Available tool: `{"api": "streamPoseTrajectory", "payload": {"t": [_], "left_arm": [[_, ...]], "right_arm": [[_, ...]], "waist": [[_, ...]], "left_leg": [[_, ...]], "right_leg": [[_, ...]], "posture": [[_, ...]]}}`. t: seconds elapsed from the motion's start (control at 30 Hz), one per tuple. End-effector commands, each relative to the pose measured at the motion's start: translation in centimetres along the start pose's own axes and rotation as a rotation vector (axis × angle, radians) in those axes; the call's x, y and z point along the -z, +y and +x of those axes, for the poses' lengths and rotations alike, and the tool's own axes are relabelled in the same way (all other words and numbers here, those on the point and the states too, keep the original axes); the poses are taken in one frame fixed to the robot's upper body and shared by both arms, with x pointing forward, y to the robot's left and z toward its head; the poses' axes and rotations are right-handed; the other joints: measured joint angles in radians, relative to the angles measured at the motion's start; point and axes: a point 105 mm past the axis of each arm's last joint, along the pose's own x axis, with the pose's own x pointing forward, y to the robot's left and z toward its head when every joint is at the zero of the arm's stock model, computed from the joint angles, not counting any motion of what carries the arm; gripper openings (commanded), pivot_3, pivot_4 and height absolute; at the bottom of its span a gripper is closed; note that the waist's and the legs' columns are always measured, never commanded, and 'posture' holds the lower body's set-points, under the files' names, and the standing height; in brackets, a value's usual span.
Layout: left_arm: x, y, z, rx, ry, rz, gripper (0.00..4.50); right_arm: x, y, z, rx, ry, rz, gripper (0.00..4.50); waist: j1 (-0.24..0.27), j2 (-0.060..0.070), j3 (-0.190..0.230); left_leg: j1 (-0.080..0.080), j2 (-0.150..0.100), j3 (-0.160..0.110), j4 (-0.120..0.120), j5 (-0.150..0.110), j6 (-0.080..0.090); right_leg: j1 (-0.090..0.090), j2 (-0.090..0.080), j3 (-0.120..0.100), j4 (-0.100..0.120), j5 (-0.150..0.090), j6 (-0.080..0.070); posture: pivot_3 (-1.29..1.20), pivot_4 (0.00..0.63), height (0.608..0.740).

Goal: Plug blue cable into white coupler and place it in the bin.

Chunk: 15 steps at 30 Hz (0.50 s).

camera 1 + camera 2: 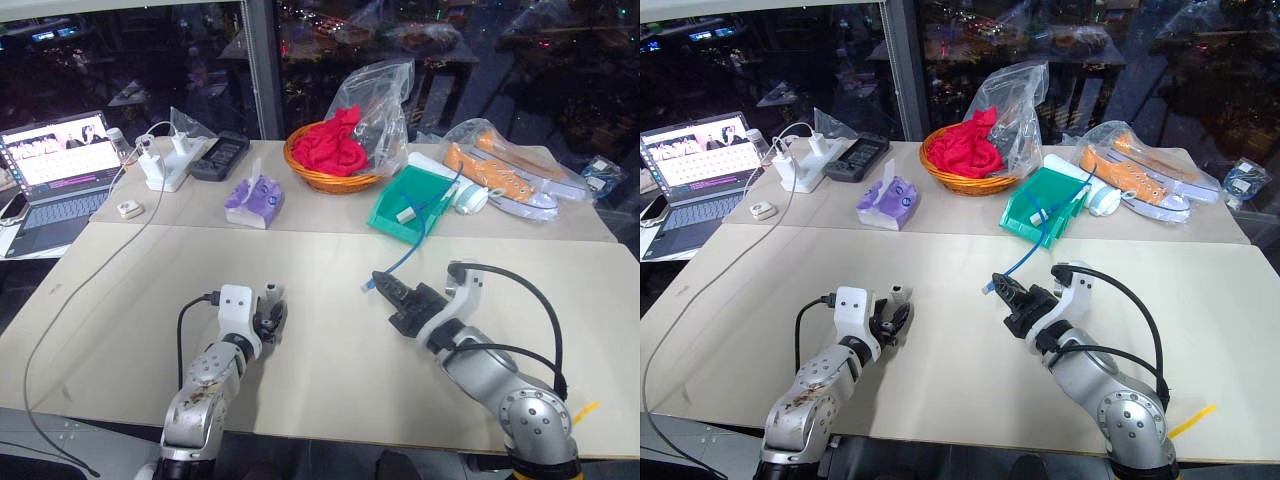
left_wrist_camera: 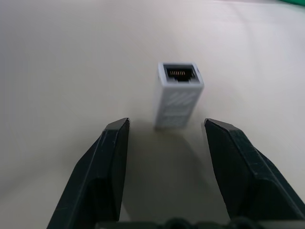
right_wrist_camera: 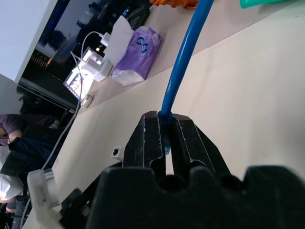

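my left gripper (image 2: 164, 129) is open, the white coupler (image 2: 177, 93) standing upright on the table just ahead between its fingertips (socket up). my right gripper (image 1: 392, 293) pinches the blue cable (image 1: 420, 232), which trails back to the bin (image 1: 392, 222).

This looks like an office or a lab workspace at night. Two pale work tables (image 1: 330, 370) are pushed together before a big dark window (image 1: 420, 60) that reflects desks and lamps. Far beyond the left gripper (image 1: 268, 318), an open laptop (image 1: 55, 175) stands beside a white power strip (image 1: 165, 165) with chargers and a black handset (image 1: 220, 155). Ahead of the right gripper (image 1: 395, 297) sit a teal bin (image 1: 405, 205), an orange wicker basket (image 1: 325, 165) with red cloth, a purple tissue pack (image 1: 252, 200) and bagged orange shoes (image 1: 500, 172). The right wrist view shows a seated person (image 3: 16, 138) at the table's side.
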Motion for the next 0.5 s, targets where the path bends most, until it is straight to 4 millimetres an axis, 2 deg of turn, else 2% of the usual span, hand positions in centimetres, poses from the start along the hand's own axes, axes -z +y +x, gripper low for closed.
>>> {"api": "streamPoseTrajectory", "payload": {"t": [0.03,0.2,0.4,0.5], "left_arm": [[1.49,0.37,0.61,-0.041,0.052,-0.021,2.72],[1.59,-0.42,0.86,-0.025,0.051,-0.034,2.72],[1.52,-0.47,0.72,-0.018,0.047,-0.048,2.72],[1.27,-0.51,0.73,-0.009,0.035,-0.047,1.87]], "right_arm": [[-1.1,0.96,-0.2,-0.043,-0.044,-0.002,0.0],[-1.07,1.08,-0.15,-0.048,-0.041,-0.004,0.0],[-0.93,0.97,-0.12,-0.042,-0.036,-0.003,0.0],[-0.79,0.96,-0.12,-0.042,-0.032,-0.004,0.0]], "waist": [[0.0,0.0,0.0],[0.0,0.001,-0.001],[0.0,0.002,-0.001],[0.0,0.002,-0.001]], "left_leg": [[0.0,0.0,0.0,0.0,0.0,0.0],[0.0,0.0,0.0,0.0,0.0,0.0],[0.0,0.0,0.0,0.0,0.0,0.0],[0.0,0.0,0.0,0.0,0.0,0.0]], "right_leg": [[0.0,0.0,0.0,0.0,0.0,0.0],[0.0,0.0,0.0,0.0,0.0,0.0],[0.0,0.0,0.0,0.0,0.0,0.0],[0.0,0.0,0.0,0.0,0.0,0.0]], "posture": [[0.0,0.15,0.74],[0.0,0.15,0.74],[0.0,0.15,0.74],[0.0,0.15,0.74]]}}
